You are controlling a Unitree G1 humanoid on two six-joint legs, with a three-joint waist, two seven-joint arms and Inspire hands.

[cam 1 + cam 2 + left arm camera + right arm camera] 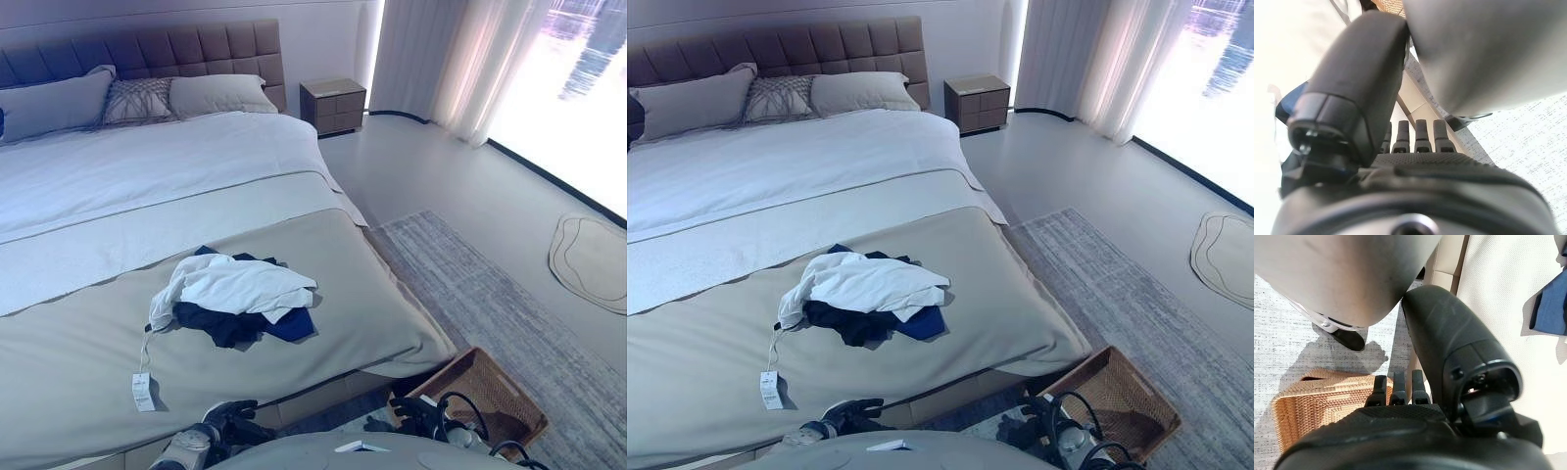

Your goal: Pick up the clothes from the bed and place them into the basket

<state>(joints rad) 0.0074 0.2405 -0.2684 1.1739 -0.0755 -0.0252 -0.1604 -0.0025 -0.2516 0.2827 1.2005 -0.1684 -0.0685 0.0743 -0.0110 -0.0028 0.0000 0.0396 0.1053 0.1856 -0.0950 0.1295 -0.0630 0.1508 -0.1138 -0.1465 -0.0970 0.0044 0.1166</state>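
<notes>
— So, where to find the clothes?
— Heaped mid-frame on the grey bed cover: white top over dark and blue pieces, with a tag trailing toward the lower left. Untouched so far.
— And the basket?
— Down at the lower right on the rug, just beside the bed's corner, looking empty.
— Hands?
— Left hand low at the bottom edge, left of centre; right hand at the bottom right, near the basket. Both with fingers straight and relaxed, holding nothing.
— How best to go about the pickup?
— Probably lean in and reach up-frame to the middle of the heap. Come down over the white top, gather deep enough to catch the dark layers beneath, close firmly. Mind the dangling tag and any loose sleeve before swinging right to the basket.
</notes>
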